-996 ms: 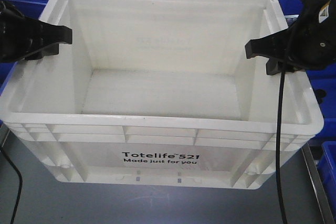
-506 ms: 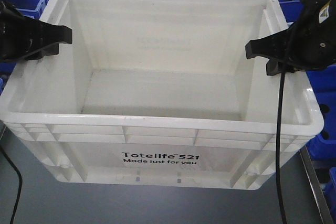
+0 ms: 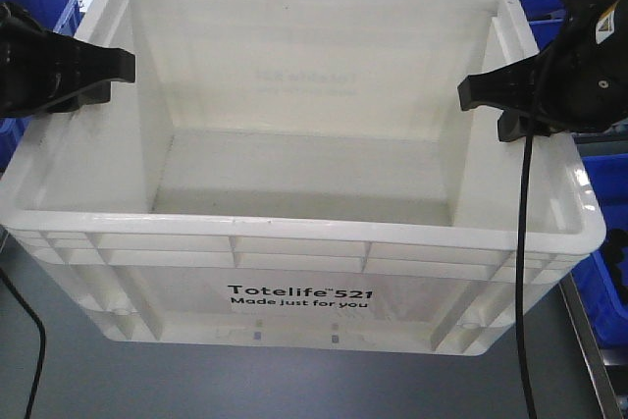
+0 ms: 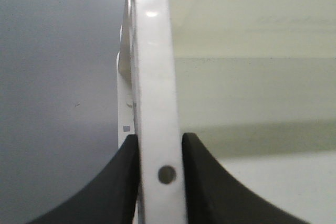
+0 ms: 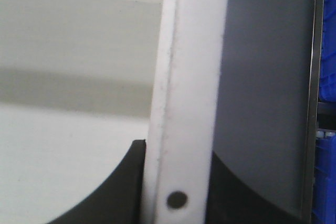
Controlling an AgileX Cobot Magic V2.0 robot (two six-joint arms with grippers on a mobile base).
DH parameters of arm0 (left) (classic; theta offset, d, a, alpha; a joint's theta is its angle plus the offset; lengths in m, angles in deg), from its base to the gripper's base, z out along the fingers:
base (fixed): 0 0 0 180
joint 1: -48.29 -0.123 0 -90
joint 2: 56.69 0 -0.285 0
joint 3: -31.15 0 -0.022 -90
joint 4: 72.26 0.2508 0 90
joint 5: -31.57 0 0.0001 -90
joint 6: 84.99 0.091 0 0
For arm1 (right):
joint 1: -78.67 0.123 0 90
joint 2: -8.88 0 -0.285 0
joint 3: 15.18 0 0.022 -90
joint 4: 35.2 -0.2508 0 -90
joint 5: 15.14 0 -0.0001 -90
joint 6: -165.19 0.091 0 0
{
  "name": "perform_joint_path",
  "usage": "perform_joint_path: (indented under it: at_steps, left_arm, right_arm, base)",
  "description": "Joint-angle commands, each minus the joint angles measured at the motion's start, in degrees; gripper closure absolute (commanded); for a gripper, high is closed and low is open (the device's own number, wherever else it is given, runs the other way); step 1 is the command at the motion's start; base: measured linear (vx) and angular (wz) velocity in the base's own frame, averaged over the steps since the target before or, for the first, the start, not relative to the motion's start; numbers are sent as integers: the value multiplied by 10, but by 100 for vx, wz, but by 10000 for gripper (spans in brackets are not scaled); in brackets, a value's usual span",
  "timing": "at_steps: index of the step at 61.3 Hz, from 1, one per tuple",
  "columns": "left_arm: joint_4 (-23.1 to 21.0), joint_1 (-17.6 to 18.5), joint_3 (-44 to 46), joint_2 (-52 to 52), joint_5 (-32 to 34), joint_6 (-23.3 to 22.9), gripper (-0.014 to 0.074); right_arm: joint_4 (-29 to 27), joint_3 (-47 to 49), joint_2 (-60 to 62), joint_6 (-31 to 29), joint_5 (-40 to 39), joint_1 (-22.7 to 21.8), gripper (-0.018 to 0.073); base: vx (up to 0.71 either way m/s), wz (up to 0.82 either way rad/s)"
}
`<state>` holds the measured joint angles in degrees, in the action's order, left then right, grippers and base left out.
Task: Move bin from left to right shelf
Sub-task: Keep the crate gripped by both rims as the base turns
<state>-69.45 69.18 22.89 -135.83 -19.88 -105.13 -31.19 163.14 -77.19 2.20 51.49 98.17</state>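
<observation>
Grey floor below; large white rectangular plastic bin spans between arms, left gripper clamping left rim, right gripper clamping right rim.

Only readable thing is the black print on the front wall of the white bin, lower middle of the frame: "Totelife 521", with "Made just for you" underneath.
</observation>
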Motion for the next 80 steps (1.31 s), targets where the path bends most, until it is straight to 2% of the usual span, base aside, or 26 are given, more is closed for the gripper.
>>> perform_joint_path:
  at_steps: [1, 80]
  left_arm:
    - [27, 0, 23, 20, 61, 10, 497]
    - [27, 0, 23, 20, 61, 10, 497]
  right_arm:
    - [33, 22, 25, -15, -29, -3, 536]
    - [33, 22, 25, -15, -29, -3, 536]
  base:
    - [26, 1]
    - [26, -7]
